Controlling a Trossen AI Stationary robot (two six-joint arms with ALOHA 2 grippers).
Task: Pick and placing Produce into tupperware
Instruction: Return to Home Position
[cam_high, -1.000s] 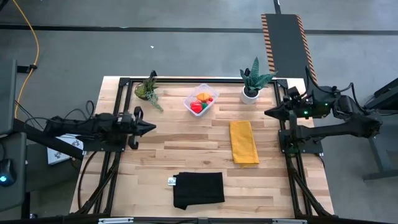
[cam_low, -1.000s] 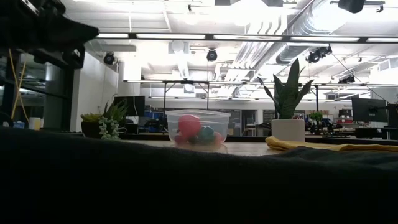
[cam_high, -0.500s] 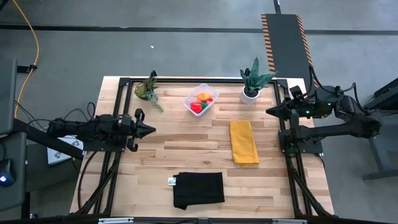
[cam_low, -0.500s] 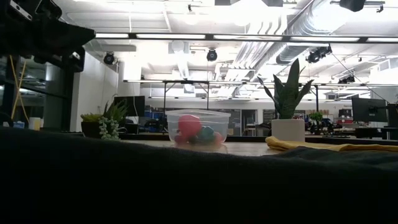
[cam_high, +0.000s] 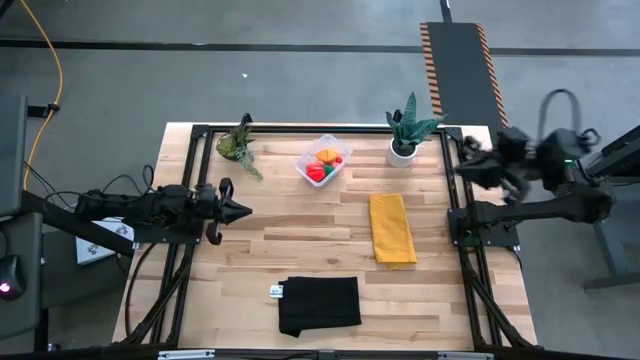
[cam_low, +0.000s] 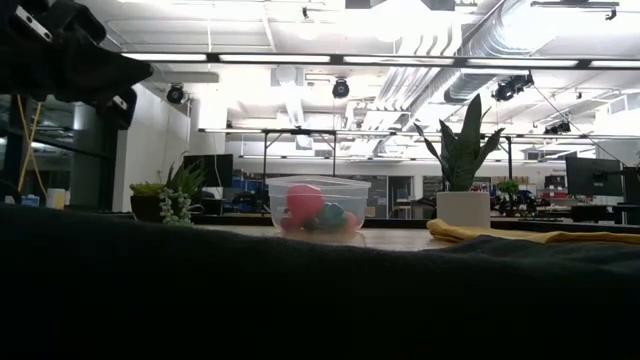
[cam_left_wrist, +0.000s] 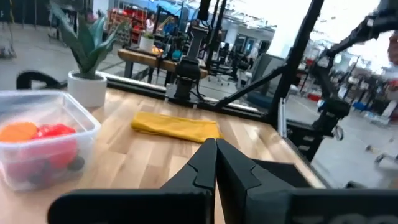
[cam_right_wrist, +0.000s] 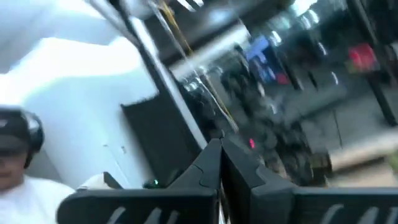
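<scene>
The clear tupperware (cam_high: 322, 160) stands on the far middle of the table, with a red piece (cam_high: 318, 172) and an orange piece (cam_high: 327, 155) of produce inside. It also shows in the low view (cam_low: 318, 208) and the left wrist view (cam_left_wrist: 37, 140). My left gripper (cam_high: 244, 210) is shut and empty. It hovers over the table's left part, level with the tub's near-left. My right gripper (cam_high: 468, 166) is shut and empty, over the table's right edge, and is blurred in the high view.
A folded yellow cloth (cam_high: 392, 228) lies right of centre. A black cloth (cam_high: 318, 305) lies near the near edge. A white potted plant (cam_high: 403, 135) stands right of the tub, a small green plant (cam_high: 238, 145) left of it. A person in white (cam_right_wrist: 18, 180) shows beyond the table.
My right gripper has drawn back toward the table's right edge, swinging fast enough to blur, and its wrist now looks into the room. My left gripper has dipped slightly and stayed shut. The tub and produce have not moved.
</scene>
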